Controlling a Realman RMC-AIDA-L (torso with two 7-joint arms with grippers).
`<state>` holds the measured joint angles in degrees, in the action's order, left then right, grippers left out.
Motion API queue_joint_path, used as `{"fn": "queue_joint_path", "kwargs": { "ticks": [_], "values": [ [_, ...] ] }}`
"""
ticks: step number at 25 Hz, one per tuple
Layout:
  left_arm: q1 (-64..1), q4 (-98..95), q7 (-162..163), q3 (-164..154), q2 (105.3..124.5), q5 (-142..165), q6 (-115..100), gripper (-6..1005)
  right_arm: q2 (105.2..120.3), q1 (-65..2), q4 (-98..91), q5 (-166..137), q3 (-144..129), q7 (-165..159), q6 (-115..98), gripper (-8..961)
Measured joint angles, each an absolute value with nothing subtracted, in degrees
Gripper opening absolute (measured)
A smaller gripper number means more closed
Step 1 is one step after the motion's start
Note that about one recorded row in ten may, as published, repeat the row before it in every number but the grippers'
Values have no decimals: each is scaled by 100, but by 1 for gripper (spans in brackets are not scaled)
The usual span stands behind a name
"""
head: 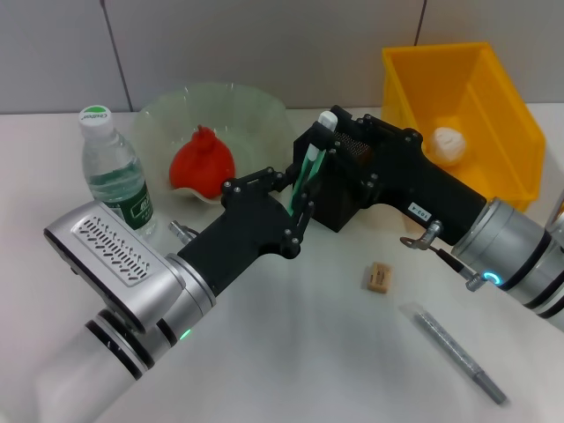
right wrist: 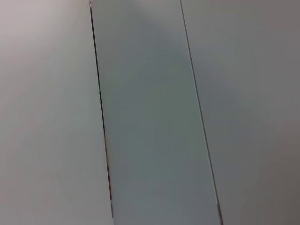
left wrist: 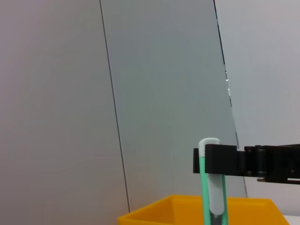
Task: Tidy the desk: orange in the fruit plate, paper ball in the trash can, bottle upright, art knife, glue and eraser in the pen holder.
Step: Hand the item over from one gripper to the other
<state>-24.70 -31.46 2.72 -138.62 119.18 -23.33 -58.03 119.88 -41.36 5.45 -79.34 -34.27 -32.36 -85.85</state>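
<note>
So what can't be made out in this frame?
- Pen holder, head view: mostly hidden by both grippers, contents unseen.
- Right wrist view: only wall, no desk.
- Art knife, left wrist view: lower end cut off by the edge.

Crowded middle, open front

Both arms cross over the pen holder (head: 339, 189), blocking it; the surface (head: 300, 352) in front lies open except for the eraser (head: 377, 277) and glue.

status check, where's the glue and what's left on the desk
Left gripper shut on art knife, at pen holder. Right gripper near holder. Eraser, glue on desk.
</note>
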Motion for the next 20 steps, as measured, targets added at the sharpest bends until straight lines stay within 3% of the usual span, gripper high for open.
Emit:
{"fn": "queue_joint_path", "kwargs": {
  "ticks": [9,20],
  "values": [
    [-2481,-3125,248,-13867,11918,-2331,-5804,195,11988,-4157,550,-7961,-3427,-3234,-8596,319],
    [-2478,-3126,140,-13875,11918,-2333,-5801,196,11988,-4138,589,-7926,-3352,-3234,-8728,310]
  ]
}}
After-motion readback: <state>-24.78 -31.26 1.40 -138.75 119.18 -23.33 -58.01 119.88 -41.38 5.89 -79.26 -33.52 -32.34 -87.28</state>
